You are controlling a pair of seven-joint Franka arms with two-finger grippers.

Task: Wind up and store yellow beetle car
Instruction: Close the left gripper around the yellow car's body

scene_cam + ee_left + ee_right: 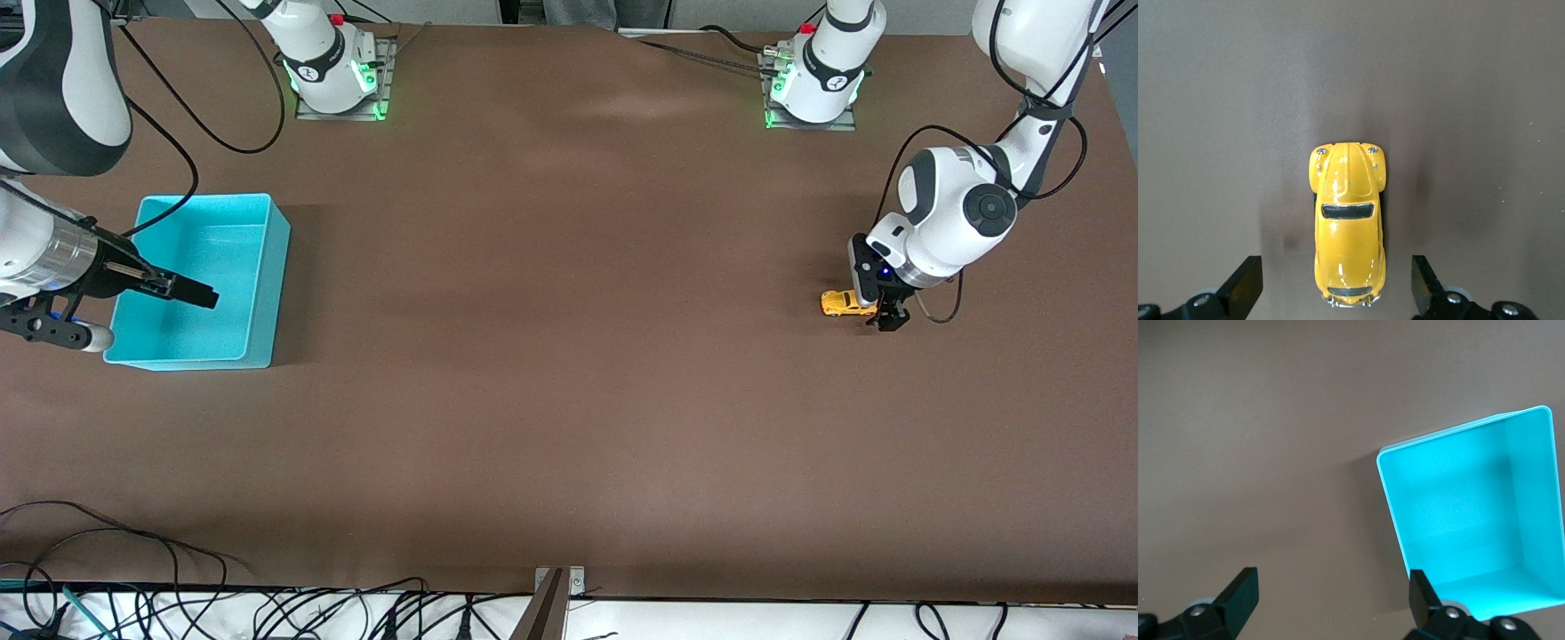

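The yellow beetle car (843, 304) stands on the brown table toward the left arm's end. In the left wrist view the car (1347, 227) is seen from above, with its one end between my fingers. My left gripper (889, 318) is low at the car, open, with a finger (1245, 285) on each side and a gap to the body. The turquoise bin (267, 267) stands empty toward the right arm's end. My right gripper (200, 295) hangs open and empty over the bin's edge; in the right wrist view (1331, 597) the bin's rim (1395, 513) lies beside it.
Two arm bases (336, 76) (813, 84) are bolted along the table edge farthest from the front camera. Cables and a metal bracket (553, 600) lie along the nearest edge. Bare brown tabletop stretches between the bin and the car.
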